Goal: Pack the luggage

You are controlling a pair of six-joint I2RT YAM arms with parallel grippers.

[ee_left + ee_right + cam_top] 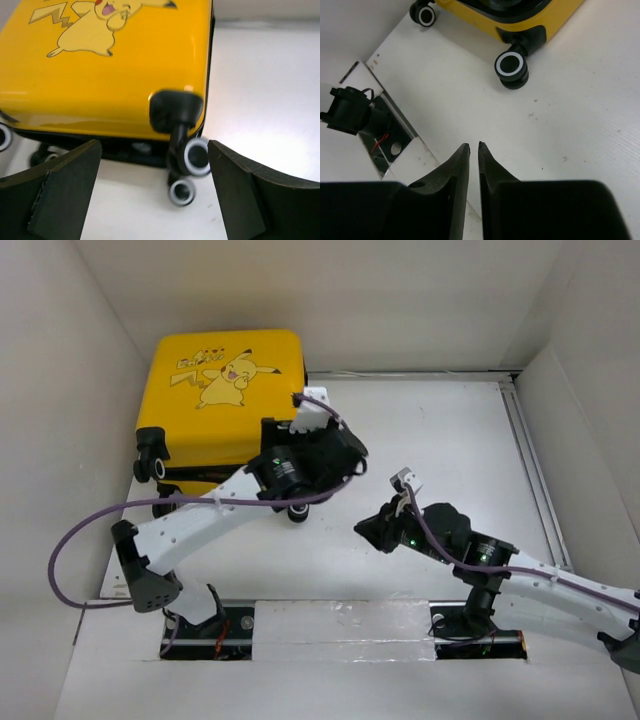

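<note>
The suitcase [225,390] is lying flat at the far left of the white table [440,450], close against the left wall, with its printed side facing up. Its hard shell is shining bright yellow and is showing a cartoon Pikachu with lettering above it. A black band is running along the edge of the shell, seen in the left wrist view on the suitcase [115,85] at the right side and underneath. The wheel end is facing the arms. A black bracket at the corner is carrying a small black wheel with a white ring [196,156], and a second such wheel [181,192] is sitting just below it. From the right wrist camera the near corner of the suitcase [565,10] is showing at the top, with one ringed wheel [510,65] resting on the table and another [426,15] further left.

The left gripper [154,150] is hovering just beside that wheeled corner with its fingers [65,190] spread wide and holding nothing. The right gripper [474,146] is hanging over bare table, well apart from the suitcase, with its fingers [452,170] almost pressed together and nothing in the thin slit between them.
</note>
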